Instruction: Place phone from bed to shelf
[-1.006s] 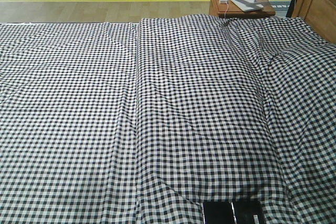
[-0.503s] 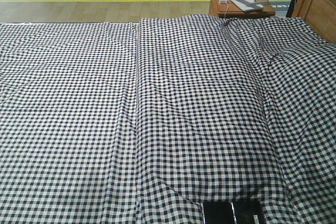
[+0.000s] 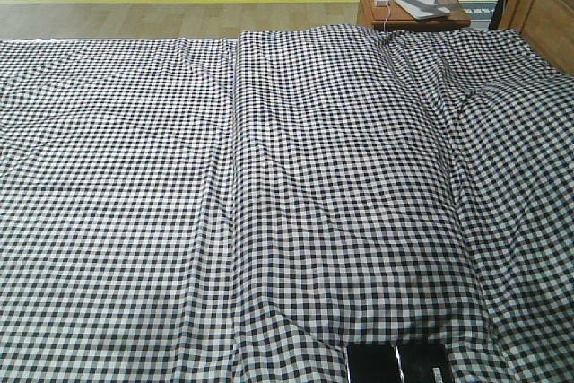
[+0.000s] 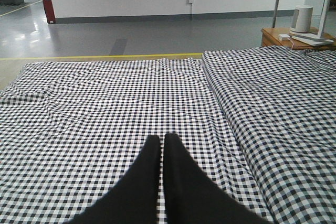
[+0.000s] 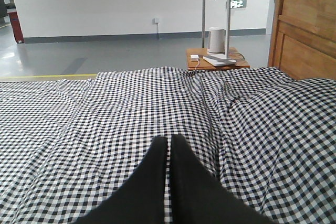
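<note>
The bed (image 3: 134, 177) fills the front view under a black-and-white gingham sheet, slightly wrinkled. At the bottom edge of that view lies a flat glossy black rectangle with a small white mark, apparently the phone (image 3: 399, 363), cut off by the frame. My left gripper (image 4: 161, 139) hovers over the sheet (image 4: 105, 108), its black fingers pressed together with nothing between them. Likewise my right gripper (image 5: 169, 139) is shut and empty above the sheet (image 5: 131, 98). Neither wrist view shows the phone. The shelf is out of view.
A small brown side table (image 3: 413, 6) stands beyond the bed's far right corner, carrying a white lamp base and a charger; it also shows in the wrist views (image 4: 294, 35) (image 5: 215, 56). A brown wooden panel (image 5: 307, 30) rises along the right. Grey floor with a yellow line lies behind.
</note>
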Motion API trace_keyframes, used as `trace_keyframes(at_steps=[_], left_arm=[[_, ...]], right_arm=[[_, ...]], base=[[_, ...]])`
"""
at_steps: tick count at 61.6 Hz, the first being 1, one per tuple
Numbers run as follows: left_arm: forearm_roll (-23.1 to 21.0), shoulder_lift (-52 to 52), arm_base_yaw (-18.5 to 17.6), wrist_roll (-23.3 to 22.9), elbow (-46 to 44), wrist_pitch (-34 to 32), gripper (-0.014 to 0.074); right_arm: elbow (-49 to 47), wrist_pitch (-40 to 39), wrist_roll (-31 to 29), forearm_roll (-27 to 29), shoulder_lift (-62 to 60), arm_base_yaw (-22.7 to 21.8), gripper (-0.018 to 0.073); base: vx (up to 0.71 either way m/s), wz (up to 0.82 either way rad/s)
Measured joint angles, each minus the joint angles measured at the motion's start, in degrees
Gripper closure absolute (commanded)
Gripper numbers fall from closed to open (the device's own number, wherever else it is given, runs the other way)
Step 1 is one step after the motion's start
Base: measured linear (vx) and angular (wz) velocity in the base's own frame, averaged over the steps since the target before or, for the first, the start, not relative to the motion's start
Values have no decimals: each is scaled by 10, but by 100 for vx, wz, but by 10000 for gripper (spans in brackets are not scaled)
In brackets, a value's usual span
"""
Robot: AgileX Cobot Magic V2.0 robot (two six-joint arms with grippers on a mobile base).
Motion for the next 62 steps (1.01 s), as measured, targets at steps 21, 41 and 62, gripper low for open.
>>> trace_keyframes(at_steps=[21,41,62], left_arm=[[0,0,0,0,0,0,595],[0,0,0,0,0,0,595],[0,0,0,0,0,0,595]], right_arm=[[0,-7,0,0,0,0,561],[-1,-139,0,0,0,0,561],[-185,-138,-47,0,44,0,561]], base=[[0,0],[0,0],[0,0]])
